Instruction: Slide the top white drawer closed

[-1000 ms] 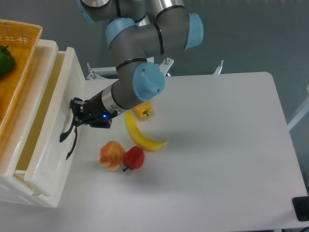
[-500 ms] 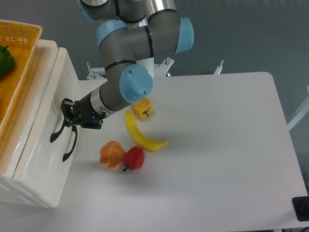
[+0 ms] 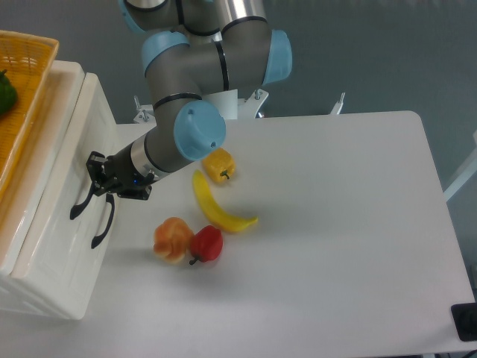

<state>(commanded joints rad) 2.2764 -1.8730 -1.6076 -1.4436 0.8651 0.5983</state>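
Note:
The top white drawer (image 3: pixel 63 186) stands at the left, its glossy front panel almost flush with the white cabinet frame (image 3: pixel 45 291), only a thin gap showing along its top edge. A curved black handle (image 3: pixel 100 224) sits on the front panel. My gripper (image 3: pixel 95 173) presses against the panel at the handle's upper end. Its black fingers look close together, but whether they are open or shut does not show against the black handle.
An orange wicker basket (image 3: pixel 26 112) with a green vegetable (image 3: pixel 6 93) sits on top of the cabinet. On the table lie a yellow pepper (image 3: pixel 219 165), a banana (image 3: pixel 216 207), a red pepper (image 3: pixel 206 243) and an orange-yellow fruit (image 3: pixel 171 239).
The drawer has slid leftward into the cabinet, from clearly open to nearly flush. My gripper moved left with it, staying at the handle.

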